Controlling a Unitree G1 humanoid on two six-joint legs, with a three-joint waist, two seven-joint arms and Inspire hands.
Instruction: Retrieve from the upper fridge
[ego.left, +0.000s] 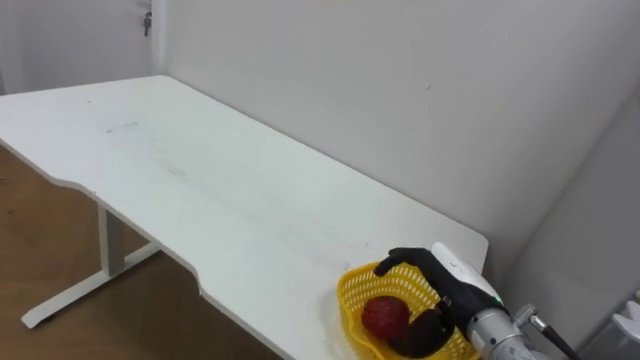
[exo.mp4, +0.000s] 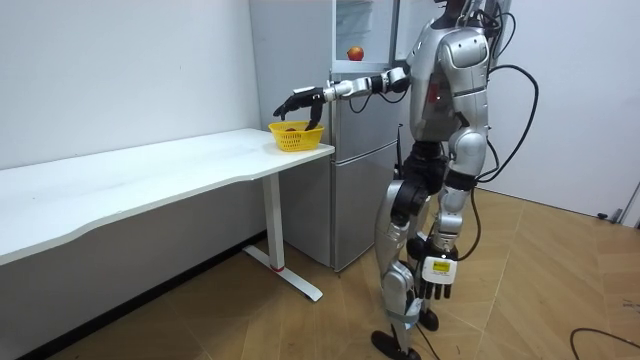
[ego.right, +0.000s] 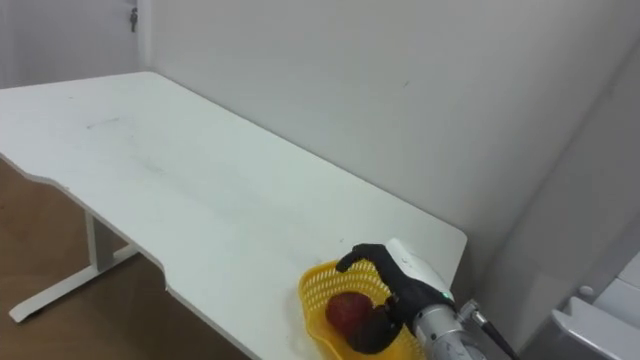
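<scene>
Hovering over the yellow basket (ego.left: 350, 292), the right hand (ego.left: 450, 290) has its fingers spread and loosely curved, arched across the far rim, with the thumb low on the near side. The red fruit (ego.left: 385, 315) lies in the basket between them. As far as I can judge the hand is slack around it rather than clamped, though the eye views alone leave that close call unsettled.

The relation that matters is that the fruit sits directly below the palm, inside the basket, so any coming move is either straight up and away or straight down onto it. The fruit is round, so it has no long axis to line up with. The right hand is much the nearer one. The left hand (exo.mp4: 437, 277) hangs by the thigh with relaxed fingers, well apart from the table (ego.left: 200, 180).

The basket stands at the table's end nearest the robot, close to the front edge. From the side, the room view adds that the right hand rides above the basket rim with a gap under the fingers. It also shows the robot standing upright beside the fridge (exo.mp4: 350, 180), arm stretched toward the table. Up in the fridge's upper compartment rests a second red fruit (exo.mp4: 355, 53), which the head camera's downward look misses.
</scene>
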